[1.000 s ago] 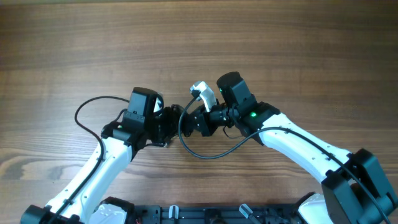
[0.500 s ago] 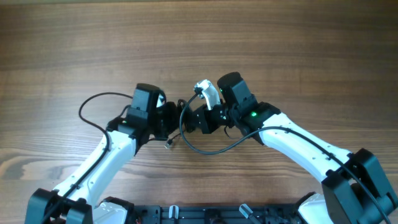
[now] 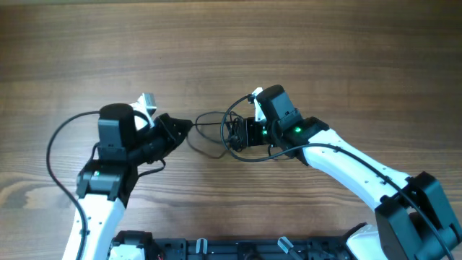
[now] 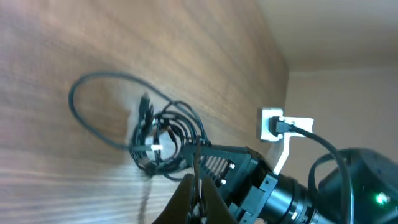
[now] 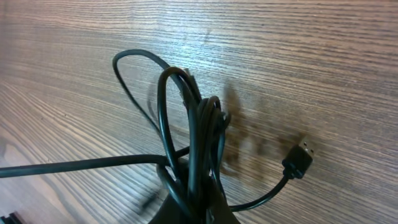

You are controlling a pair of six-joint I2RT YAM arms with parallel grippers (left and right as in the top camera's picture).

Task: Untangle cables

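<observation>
Both left fingers and right fingers pinch cables, wide table beyond

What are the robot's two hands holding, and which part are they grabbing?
The right gripper pinches the cables at their bunched loops. The left gripper pinches just one of them, where it runs out of that bunch.

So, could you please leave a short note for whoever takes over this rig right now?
Left gripper: shut on one thin strand leading out of the cables.
Right gripper: shut on the bunched cables.
Done: one strand drawn out sideways; nothing separated yet.
Left: pull that strand clear, then work the remaining loops apart; one plug hangs free.
</observation>
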